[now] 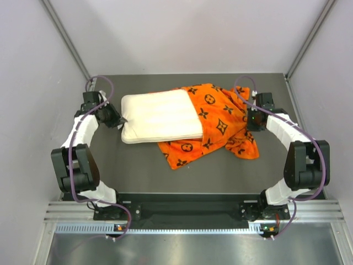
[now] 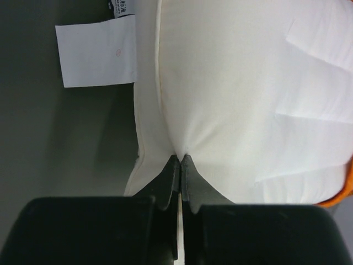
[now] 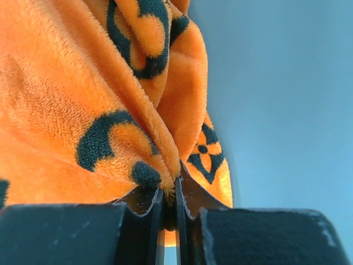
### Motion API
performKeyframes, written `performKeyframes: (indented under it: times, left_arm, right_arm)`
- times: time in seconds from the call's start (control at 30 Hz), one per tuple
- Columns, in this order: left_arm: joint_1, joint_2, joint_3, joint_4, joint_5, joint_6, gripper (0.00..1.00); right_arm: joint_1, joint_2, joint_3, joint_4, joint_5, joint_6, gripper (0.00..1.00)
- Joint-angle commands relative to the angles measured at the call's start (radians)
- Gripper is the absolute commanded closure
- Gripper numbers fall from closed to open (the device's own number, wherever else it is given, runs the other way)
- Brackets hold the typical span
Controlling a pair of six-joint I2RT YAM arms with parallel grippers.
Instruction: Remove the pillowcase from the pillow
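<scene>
The cream-white pillow point(image 1: 160, 116) lies on the dark table, most of it bare. Its right end still sits in the orange pillowcase point(image 1: 218, 124), which is bunched up on the right. My left gripper point(image 1: 122, 121) is shut on the pillow's left edge. In the left wrist view the jaws point(image 2: 181, 159) pinch the cream fabric point(image 2: 231, 88), and a white tag point(image 2: 98, 51) lies beside it. My right gripper point(image 1: 246, 117) is shut on the pillowcase's right edge. In the right wrist view the jaws point(image 3: 176, 185) clamp a fold of orange plush point(image 3: 83, 110).
The dark table point(image 1: 143, 171) is closed in by pale walls on the left, right and back. A metal rail point(image 1: 193, 218) runs along the near edge behind the arm bases.
</scene>
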Motion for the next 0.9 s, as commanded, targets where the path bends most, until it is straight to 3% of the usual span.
performKeyframes:
  times: [0.0,0.03,0.07,0.1,0.17,0.2,0.3,0.37,0.5,0.67,0.87]
  left_arm:
    - [-0.057,-0.088,0.061,-0.019,-0.15,0.076,0.99]
    - [-0.067,-0.096,0.062,-0.032,-0.181,0.08,0.93]
    - [-0.083,-0.107,0.065,-0.041,-0.217,0.083,0.76]
    - [-0.092,-0.119,0.067,-0.049,-0.288,0.084,0.67]
    - [-0.11,-0.167,0.07,-0.087,-0.401,0.056,0.38]
    - [-0.118,-0.183,0.079,-0.117,-0.567,0.033,0.34]
    - [-0.178,-0.294,0.046,-0.124,-0.722,0.001,0.24]
    - [-0.263,-0.369,0.027,-0.066,-0.782,0.027,0.04]
    - [-0.429,-0.36,0.038,-0.034,-0.746,0.083,0.02]
    - [-0.685,-0.238,0.032,0.065,-0.677,0.191,0.01]
    - [-0.823,-0.069,0.091,0.143,-0.554,0.281,0.01]
  right_arm:
    - [-0.023,-0.022,0.026,0.036,0.001,-0.018,1.0]
    - [-0.022,-0.022,0.024,0.035,0.001,-0.018,1.0]
    - [-0.02,-0.024,0.024,0.035,-0.001,-0.018,1.0]
    - [-0.019,-0.025,0.021,0.036,-0.027,-0.018,1.0]
    - [-0.017,-0.028,0.02,0.036,-0.035,-0.02,0.99]
    - [-0.016,-0.03,0.018,0.036,-0.035,-0.017,0.99]
    - [-0.013,-0.03,0.017,0.036,-0.041,-0.017,0.98]
    - [-0.008,-0.028,0.015,0.038,-0.042,-0.015,0.98]
    - [0.001,-0.019,0.017,0.039,-0.048,-0.01,0.98]
    - [0.02,-0.012,0.018,0.039,-0.059,0.0,0.97]
    - [0.03,-0.021,0.012,0.035,-0.075,0.006,0.97]
